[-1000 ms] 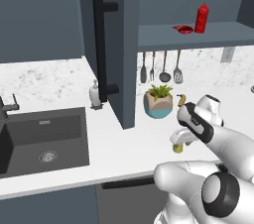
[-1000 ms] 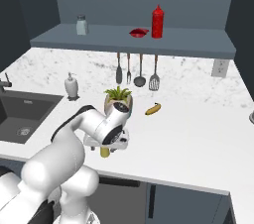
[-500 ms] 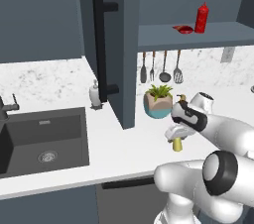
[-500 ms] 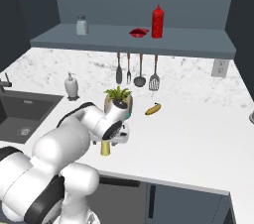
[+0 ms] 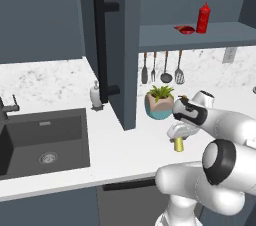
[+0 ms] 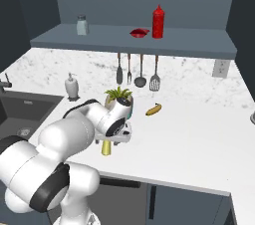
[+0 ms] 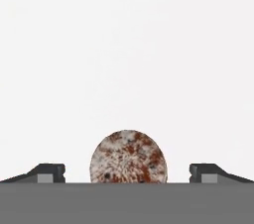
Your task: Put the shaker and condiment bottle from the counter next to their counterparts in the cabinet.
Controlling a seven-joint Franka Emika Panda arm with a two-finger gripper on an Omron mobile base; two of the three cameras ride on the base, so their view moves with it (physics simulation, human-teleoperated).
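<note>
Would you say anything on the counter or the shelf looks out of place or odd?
A banana lies loose on the counter under the hanging utensils, an odd spot for fruit. Nothing is spilled or tipped; the shaker stands upright.

Yellow-olive shaker (image 6: 106,148), its cap apparently rust-speckled, on white grey-speckled counter (image 6: 199,139).

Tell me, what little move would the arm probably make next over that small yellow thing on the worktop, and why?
Probably close the jaws. In the hand view the small yellow-olive shaker's speckled cap sits centred between the two dark fingertips, which stand wide apart, and the base views show the gripper right on top of the shaker, which stands upright on the white marble-look counter.
</note>
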